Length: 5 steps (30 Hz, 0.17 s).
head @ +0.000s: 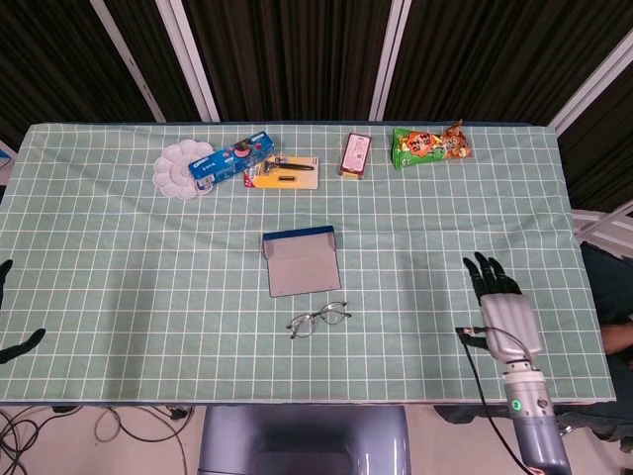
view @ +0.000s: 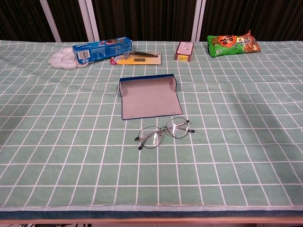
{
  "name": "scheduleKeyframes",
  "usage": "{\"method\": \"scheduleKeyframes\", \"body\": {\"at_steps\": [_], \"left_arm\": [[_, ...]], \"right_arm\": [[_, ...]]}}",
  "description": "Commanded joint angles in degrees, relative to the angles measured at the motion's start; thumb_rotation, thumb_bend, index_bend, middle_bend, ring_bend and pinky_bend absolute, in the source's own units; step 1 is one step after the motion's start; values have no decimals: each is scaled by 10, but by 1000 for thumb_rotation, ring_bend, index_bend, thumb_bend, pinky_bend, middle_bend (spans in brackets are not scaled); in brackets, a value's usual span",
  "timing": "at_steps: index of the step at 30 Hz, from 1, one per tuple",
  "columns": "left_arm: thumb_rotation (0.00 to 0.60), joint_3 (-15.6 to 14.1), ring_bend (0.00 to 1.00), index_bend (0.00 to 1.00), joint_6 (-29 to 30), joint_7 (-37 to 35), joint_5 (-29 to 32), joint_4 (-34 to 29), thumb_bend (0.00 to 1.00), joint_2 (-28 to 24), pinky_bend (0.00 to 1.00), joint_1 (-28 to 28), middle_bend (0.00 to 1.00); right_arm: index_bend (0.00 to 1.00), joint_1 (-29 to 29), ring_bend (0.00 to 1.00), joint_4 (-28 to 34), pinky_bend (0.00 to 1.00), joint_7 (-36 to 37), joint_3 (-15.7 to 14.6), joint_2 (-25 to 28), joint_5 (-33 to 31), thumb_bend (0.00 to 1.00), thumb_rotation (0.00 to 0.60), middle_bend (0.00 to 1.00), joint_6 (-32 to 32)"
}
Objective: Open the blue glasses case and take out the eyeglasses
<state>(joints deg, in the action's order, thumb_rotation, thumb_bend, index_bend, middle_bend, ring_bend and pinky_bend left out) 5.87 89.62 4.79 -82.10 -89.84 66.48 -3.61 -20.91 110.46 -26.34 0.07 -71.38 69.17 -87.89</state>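
The blue glasses case point(head: 302, 262) lies open and flat at the table's middle, its grey lining up; the chest view shows the case point(view: 149, 97) too. Thin-rimmed eyeglasses point(head: 319, 319) rest on the cloth just in front of it, also seen as eyeglasses point(view: 164, 134) in the chest view, apart from the case. My right hand point(head: 502, 312) hovers near the front right of the table, fingers stretched out and holding nothing, far from both. Only two dark fingertips point(head: 22, 345) of my left hand show at the far left edge, spread apart, with nothing between them.
Along the back stand a white palette point(head: 181, 168), a blue box point(head: 232, 158), a yellow card with a tool point(head: 283, 174), a small brown box point(head: 355, 154) and a green snack bag point(head: 429, 144). The green checked cloth point(head: 148, 277) covers the table.
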Motion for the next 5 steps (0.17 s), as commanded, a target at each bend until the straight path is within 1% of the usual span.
{"method": "scheduleKeyframes", "body": {"at_steps": [1,5], "left_arm": [[600,-1,0,0,3,0,-4,1,8,0,0,1,0],[600,-2,0,0,4,0,-5,1,8,0,0,2,0]], "right_arm": [[0,45,0,-30,241,53,-28,23,36,110,600,0,-32],[0,67,0,-58,240,86,-35,30,55,110,600,0,-41]]}}
